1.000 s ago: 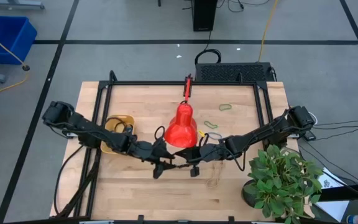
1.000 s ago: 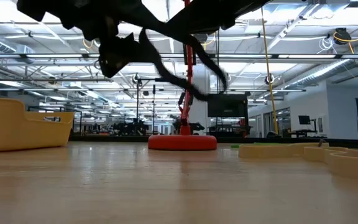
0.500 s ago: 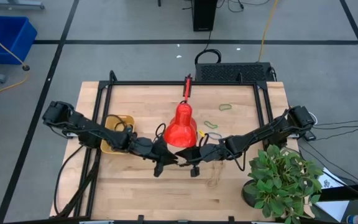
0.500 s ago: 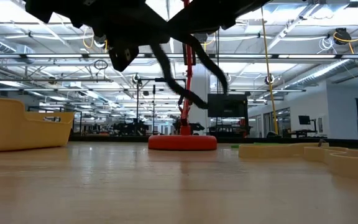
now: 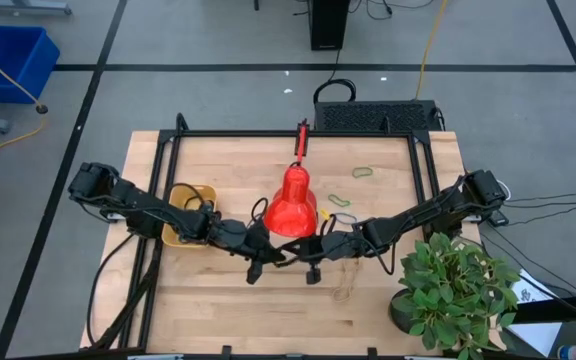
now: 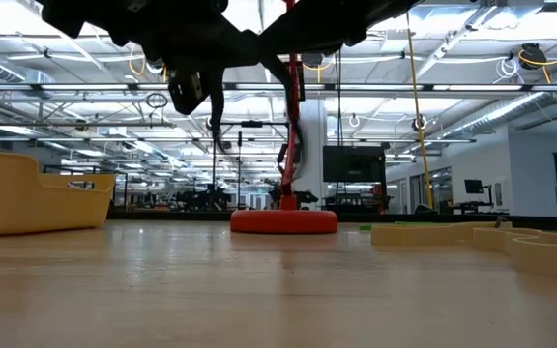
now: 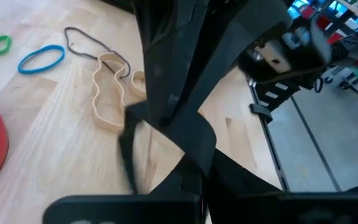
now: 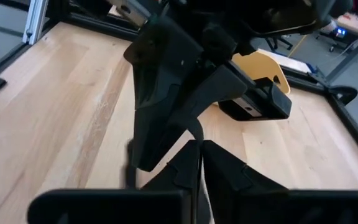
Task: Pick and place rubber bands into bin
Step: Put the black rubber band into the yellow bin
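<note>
Both arms were found reaching in over the middle of the desk [image 5: 218, 310], meeting just in front of the red lamp [image 5: 293, 205]. The left gripper [image 5: 255, 262] and the right gripper [image 5: 308, 262] hung close together above the wood. In the wrist views each gripper's own two dark fingers lay pressed together with no gap, so both sets of jaws read as closed. A thin black band [image 6: 214, 116] dangled in a blurred loop beneath the left gripper in the low view; it appeared to be held there, though the contact point itself was not clearly visible. The same band could be seen at the right gripper's fingertips.

The bin [image 5: 190, 213] stood on the desk to the left of the lamp, partly under the left arm. Its contents could not be made out from any view, so the count of bands already delivered is unknown.

Work plainly remained. A green band [image 5: 364, 171] lay on the desk behind and to the right of the lamp, with another green band [image 5: 340, 200] nearer the lamp. The left wrist view showed a tan band [image 7: 107, 93], a blue band [image 7: 41, 58] and a dark band [image 7: 95, 45] lying loose on the wood.

In my judgement the task was in mid-course: one band probably in hand and not yet at the bin, several uncollected.
</note>
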You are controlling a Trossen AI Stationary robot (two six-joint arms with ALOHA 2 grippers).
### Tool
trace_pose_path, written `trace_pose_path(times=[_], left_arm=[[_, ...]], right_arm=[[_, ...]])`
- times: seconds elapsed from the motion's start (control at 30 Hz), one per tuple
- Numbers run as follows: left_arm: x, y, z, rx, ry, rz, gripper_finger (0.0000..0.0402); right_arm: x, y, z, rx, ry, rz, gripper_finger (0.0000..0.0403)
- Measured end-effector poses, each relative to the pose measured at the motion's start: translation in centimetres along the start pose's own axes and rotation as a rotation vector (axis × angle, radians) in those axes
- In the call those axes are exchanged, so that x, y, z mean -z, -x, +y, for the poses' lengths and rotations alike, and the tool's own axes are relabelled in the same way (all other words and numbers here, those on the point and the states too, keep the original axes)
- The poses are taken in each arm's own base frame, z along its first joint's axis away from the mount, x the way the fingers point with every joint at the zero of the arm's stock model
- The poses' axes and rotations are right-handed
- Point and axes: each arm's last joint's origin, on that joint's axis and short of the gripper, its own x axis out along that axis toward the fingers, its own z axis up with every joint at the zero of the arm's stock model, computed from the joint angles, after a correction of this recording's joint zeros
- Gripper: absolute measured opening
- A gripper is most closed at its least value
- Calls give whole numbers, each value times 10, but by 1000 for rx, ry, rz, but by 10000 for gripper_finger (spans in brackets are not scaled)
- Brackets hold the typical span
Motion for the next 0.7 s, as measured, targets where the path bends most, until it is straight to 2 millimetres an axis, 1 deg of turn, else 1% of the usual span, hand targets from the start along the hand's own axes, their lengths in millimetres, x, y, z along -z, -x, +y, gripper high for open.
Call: trace_pose_path(times=[0.1, 0.17, 0.3, 0.43, 0.57, 0.7], left_arm=[[2, 0, 1, -10, 5, 18, 4], [3, 1, 2, -20, 13, 35, 6], [5, 2, 4, -35, 25, 66, 4], [4, 8, 7, -51, 39, 107, 4], [0, 26, 11, -103, 60, 159, 5], [-9, 55, 12, -138, 70, 180, 3]], right_arm=[[0, 0, 0, 0, -50, 0, 33], [0, 0, 0, -2, -54, 4, 51], [2, 0, 1, -7, -47, 20, 101], [5, 1, 3, -13, -33, 51, 156], [9, 2, 5, -21, -36, 86, 191], [12, 2, 6, -24, -47, 122, 206]])
